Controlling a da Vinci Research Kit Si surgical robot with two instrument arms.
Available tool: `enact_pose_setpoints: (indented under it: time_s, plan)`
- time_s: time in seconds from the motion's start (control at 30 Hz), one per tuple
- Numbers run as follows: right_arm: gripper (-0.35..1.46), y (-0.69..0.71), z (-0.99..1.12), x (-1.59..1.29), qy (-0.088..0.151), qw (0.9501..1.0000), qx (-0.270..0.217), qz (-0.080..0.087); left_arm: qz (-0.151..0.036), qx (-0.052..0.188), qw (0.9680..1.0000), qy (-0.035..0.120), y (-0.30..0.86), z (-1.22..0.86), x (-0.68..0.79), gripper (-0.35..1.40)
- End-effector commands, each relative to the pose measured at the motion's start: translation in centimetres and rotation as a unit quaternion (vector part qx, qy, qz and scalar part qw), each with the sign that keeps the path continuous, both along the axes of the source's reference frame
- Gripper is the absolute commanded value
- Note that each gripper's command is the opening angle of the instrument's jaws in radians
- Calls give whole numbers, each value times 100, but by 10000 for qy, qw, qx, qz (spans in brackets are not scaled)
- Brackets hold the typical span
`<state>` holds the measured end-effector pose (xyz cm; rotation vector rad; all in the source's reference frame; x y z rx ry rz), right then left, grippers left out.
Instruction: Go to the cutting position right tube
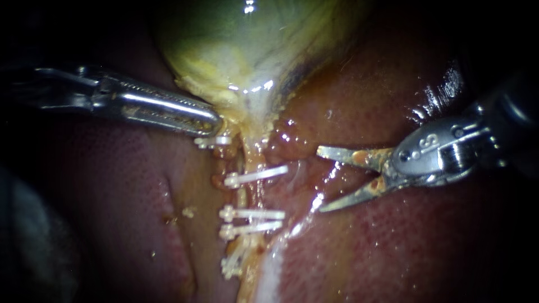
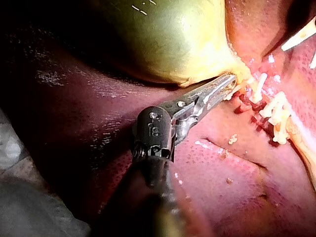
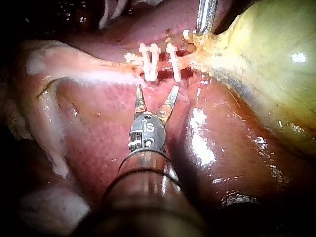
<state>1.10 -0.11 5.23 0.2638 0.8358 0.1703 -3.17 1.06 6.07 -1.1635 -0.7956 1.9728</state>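
Approach step, not there yet: our right instrument [image 1: 320,179] hangs w/ blades spread, gripping nothing. The clipped tube [image 1: 245,193] lies ahead of its tips, near but apart; we can't say for sure it's the right tube. Our left instrument [image 1: 212,122] is clamped on the gallbladder [image 1: 236,39] neck, beyond the tube. Next, prob.: ease fwd till the bare stretch between clips [image 1: 255,175] sits between the blades, w/o nicking a clip.

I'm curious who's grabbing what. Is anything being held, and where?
The left instrument pinches the gallbladder at its narrow end near the clips. The right instrument, jaws open, holds nothing.
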Motion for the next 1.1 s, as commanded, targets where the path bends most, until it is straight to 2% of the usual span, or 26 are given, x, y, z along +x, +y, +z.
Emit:
enact_pose_setpoints:
  time_s: [0.03, 0.13, 0.2, 0.33, 0.37, 0.47, 0.67, 0.83, 0.97, 1.1]
  plan:
    - [145, 0, 0, 0, 7, 10000, 12, -10, 8, 3, 10000, -7, -1, -2, 3, -35]
    - [145, 0, -1, 0, 25, 10000, 24, -13, 42, 32, 10000, -36, 1, -13, 16, -35]
    - [145, 1, -1, 1, 38, 10000, 27, -5, -9, 21, 10000, -6, 4, -23, 27, -35]
    - [145, 3, -4, 1, 82, 10000, 48, 7, -98, 35, 9999, 57, 16, -47, 45, -35]
    - [145, 4, -5, 1, 113, 9999, 62, 11, -167, 59, 9998, 60, 20, -53, 48, -35]
    - [145, 5, -8, 1, 149, 9998, 89, 5, -175, -12, 9998, 73, 25, -61, 50, -35]
    - [140, 4, -7, 12, 305, 9992, 213, -116, -189, -28, 9998, 86, 21, -58, 47, -35]
    - [138, 2, 6, 30, 237, 9973, 699, 61, -189, -27, 9998, 86, 21, -59, 47, -35]
    - [138, -3, 21, 39, 162, 9936, 1099, 211, -190, -27, 9998, 86, 21, -58, 47, -35]
    - [138, -6, 33, 45, 153, 9908, 1324, 217, -192, -29, 9998, 88, 21, -58, 46, -35]
